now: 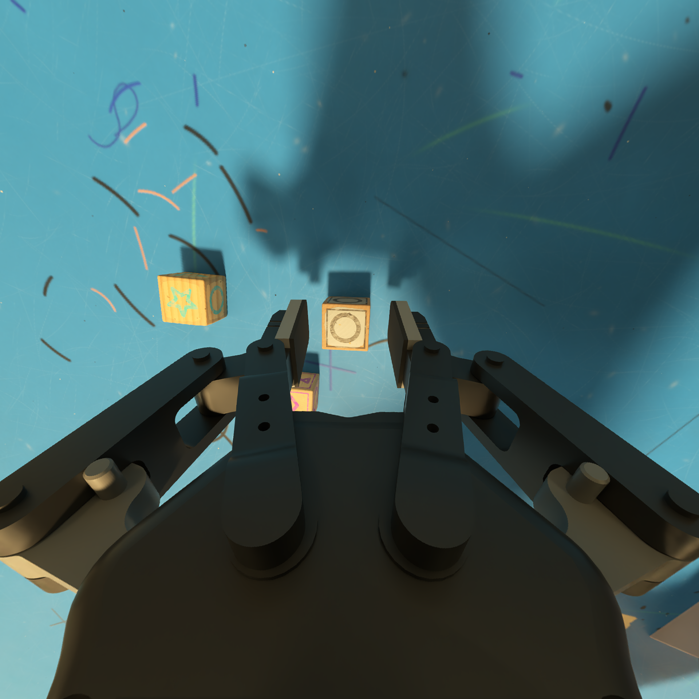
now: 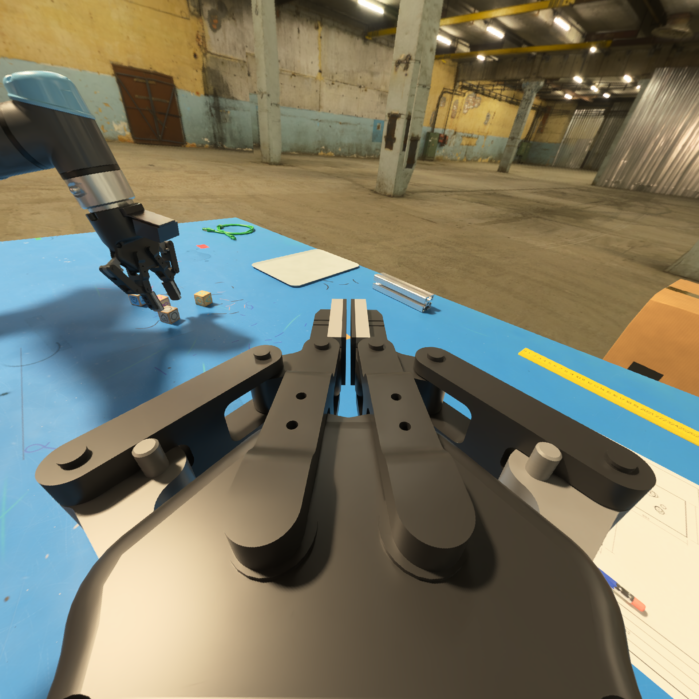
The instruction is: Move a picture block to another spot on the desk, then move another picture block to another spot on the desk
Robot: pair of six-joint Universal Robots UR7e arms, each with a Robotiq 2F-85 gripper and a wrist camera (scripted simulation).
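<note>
Several wooden picture blocks lie on the blue desk [image 1: 491, 113]. In the left wrist view my left gripper [image 1: 348, 318] is open, with its fingers on either side of a grey-circle block [image 1: 345, 325] that sits on the desk just beyond the tips. A star block [image 1: 191, 299] lies to its left. A pink block [image 1: 305, 393] is partly hidden behind the left finger. In the right wrist view the left gripper [image 2: 162, 297] hovers over the grey-circle block [image 2: 169, 315]. The star block [image 2: 203, 298] and a blue-marked block [image 2: 136, 300] lie nearby. My right gripper [image 2: 348, 317] is shut and empty above the desk.
A white tray [image 2: 304, 266], an aluminium profile [image 2: 403, 292] and a green cable [image 2: 230, 230] lie towards the desk's far edge. A yellow ruler [image 2: 605, 393], a paper sheet [image 2: 662, 548] and a pen [image 2: 624, 594] are at the right. A cardboard box [image 2: 658, 333] stands beyond that edge.
</note>
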